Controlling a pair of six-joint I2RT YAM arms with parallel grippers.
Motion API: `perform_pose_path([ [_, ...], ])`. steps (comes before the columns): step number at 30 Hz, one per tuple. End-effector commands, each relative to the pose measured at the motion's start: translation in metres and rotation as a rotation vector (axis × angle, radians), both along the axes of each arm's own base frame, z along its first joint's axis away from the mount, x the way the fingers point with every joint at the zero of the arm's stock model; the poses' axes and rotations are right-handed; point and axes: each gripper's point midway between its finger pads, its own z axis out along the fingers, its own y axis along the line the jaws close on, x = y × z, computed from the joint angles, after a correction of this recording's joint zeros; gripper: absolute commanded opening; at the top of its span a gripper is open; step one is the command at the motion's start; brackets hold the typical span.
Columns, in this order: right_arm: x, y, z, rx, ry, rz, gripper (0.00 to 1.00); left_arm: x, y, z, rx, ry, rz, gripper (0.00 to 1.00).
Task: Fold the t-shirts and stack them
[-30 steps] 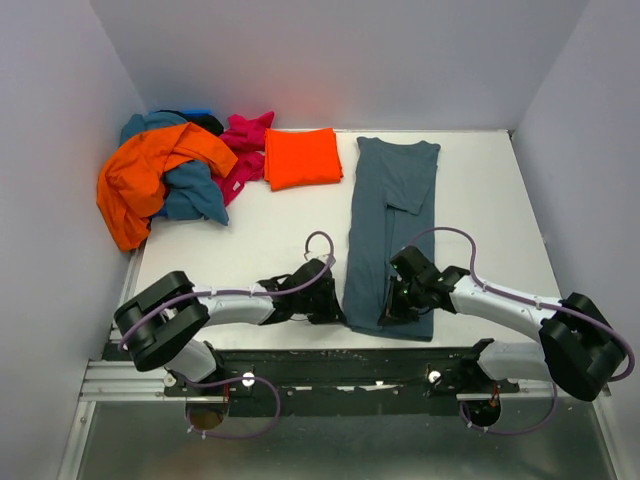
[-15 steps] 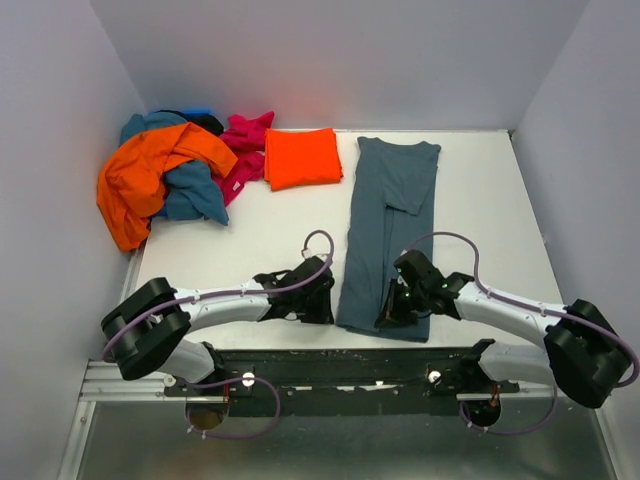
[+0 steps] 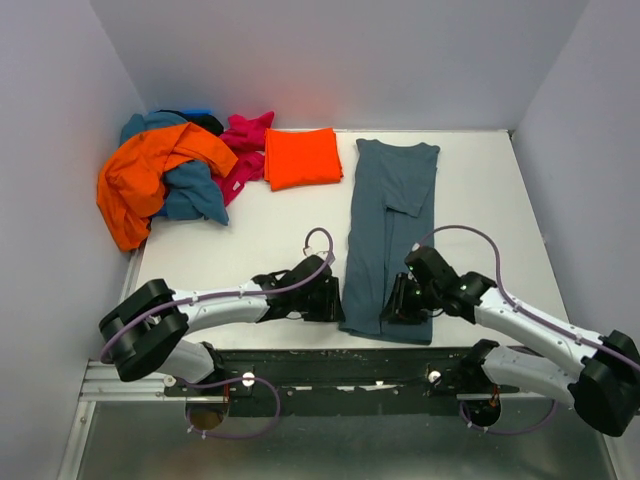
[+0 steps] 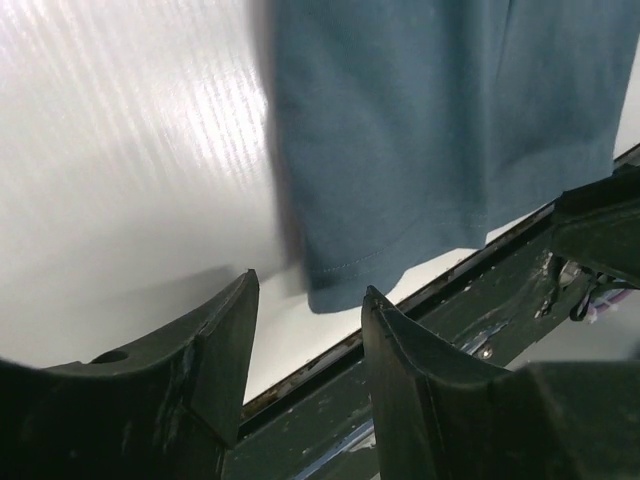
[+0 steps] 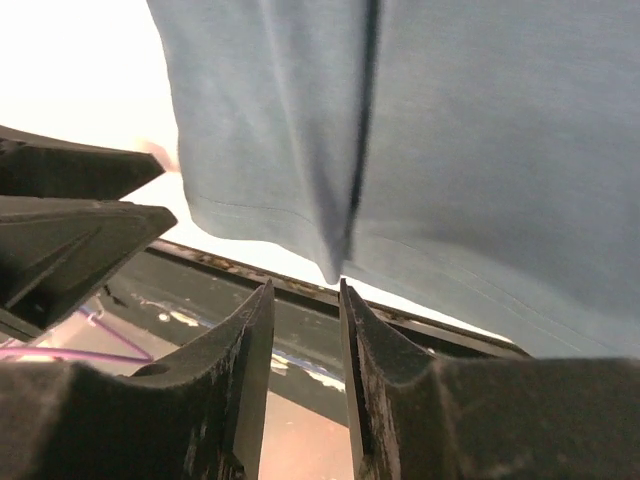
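The slate blue-grey t-shirt (image 3: 388,215) lies flat as a long folded strip, its hem at the table's near edge. My left gripper (image 3: 332,300) sits just left of that hem, jaws open and empty. In the left wrist view the hem corner (image 4: 345,280) lies just past my left gripper (image 4: 308,288). My right gripper (image 3: 396,304) rests over the hem's right part, open. The right wrist view has a fold of the blue-grey t-shirt (image 5: 450,150) ending just beyond my right gripper (image 5: 306,288), nothing between the fingers. A folded orange-red t-shirt (image 3: 301,157) lies at the back.
A loose heap at the back left holds an orange shirt (image 3: 150,175), a teal one (image 3: 196,192), a magenta one (image 3: 243,148) and a blue one (image 3: 200,112). White table (image 3: 265,225) ends at a black rail (image 3: 330,360) below the hem. Grey walls close three sides.
Both grippers have opened and let go of the blue-grey t-shirt's near hem, which now lies flat by the table edge. The right arm has shifted slightly right.
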Motion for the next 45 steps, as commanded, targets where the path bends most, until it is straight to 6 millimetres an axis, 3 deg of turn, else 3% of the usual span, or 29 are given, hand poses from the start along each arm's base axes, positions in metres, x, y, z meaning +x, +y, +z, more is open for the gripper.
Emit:
perform_pose_path([
  [1, -0.014, -0.055, -0.007, -0.247, 0.008, -0.076, 0.39, 0.006, -0.017, 0.008, -0.068, -0.007, 0.01, 0.56],
  [7, -0.03, -0.112, -0.009, -0.459, 0.017, -0.211, 0.39, 0.008, -0.021, 0.003, -0.087, 0.006, 0.025, 0.55],
  [16, -0.024, -0.12, -0.012, -0.519, 0.017, -0.258, 0.4, 0.006, -0.019, -0.003, -0.066, 0.019, 0.014, 0.49],
  [24, -0.019, -0.126, -0.022, -0.609, 0.041, -0.279, 0.4, 0.006, -0.029, -0.011, -0.09, 0.041, 0.008, 0.37],
  [30, -0.019, -0.119, -0.03, -0.587, 0.058, -0.264, 0.37, 0.004, -0.027, -0.01, -0.091, 0.045, 0.003, 0.28],
  [36, -0.026, -0.107, -0.045, -0.556, 0.124, -0.225, 0.18, 0.004, -0.023, -0.003, -0.088, 0.029, 0.006, 0.22],
  [39, -0.023, -0.106, -0.038, -0.545, 0.105, -0.236, 0.01, 0.001, -0.019, -0.002, -0.08, 0.033, 0.005, 0.28],
  [41, -0.019, -0.106, -0.03, -0.535, 0.079, -0.246, 0.01, 0.0, -0.017, -0.001, -0.076, 0.034, 0.009, 0.37],
  [45, -0.013, -0.106, -0.016, -0.513, 0.035, -0.258, 0.01, -0.001, -0.015, -0.002, -0.081, 0.041, 0.014, 0.38],
])
